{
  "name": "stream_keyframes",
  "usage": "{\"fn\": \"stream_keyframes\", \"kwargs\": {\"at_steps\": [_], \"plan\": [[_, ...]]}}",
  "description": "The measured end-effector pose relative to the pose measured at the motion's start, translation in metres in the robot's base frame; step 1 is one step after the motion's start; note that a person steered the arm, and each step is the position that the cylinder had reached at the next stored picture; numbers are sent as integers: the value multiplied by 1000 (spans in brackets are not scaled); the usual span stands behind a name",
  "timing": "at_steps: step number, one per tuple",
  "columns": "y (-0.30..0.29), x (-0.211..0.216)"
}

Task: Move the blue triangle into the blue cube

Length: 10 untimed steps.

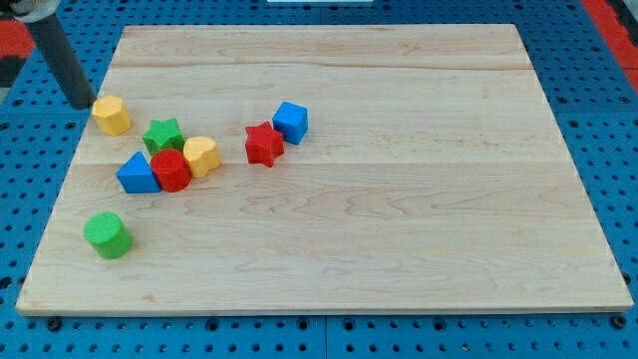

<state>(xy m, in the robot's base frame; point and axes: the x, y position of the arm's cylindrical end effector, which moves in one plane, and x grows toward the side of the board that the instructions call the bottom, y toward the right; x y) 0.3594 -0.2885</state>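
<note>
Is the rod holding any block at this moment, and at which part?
Nothing is held. My tip only pushes; it stands just left of the yellow block, far from the blue triangle.

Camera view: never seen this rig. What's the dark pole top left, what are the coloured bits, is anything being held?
One camera looks down at a wooden board. The pole is a robot arm's rod; it grips nothing, only pushes blocks with my tip, now at the view's left of the yellow hexagon. Below lie a green star, blue triangle, red cylinder and yellow heart, clustered. Rightward, a red star sits beside the blue cube. A green cylinder stands alone, lower left. Nothing is held.
</note>
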Motion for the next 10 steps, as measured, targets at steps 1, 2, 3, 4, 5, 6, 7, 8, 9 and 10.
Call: {"fn": "stream_keyframes", "kwargs": {"at_steps": [1,2,3,4,5,6,7,8,9,10], "plan": [[48,27],[109,37],[83,50],[42,58],[60,91],[141,122],[155,128],[109,128],[74,129],[77,144]]}}
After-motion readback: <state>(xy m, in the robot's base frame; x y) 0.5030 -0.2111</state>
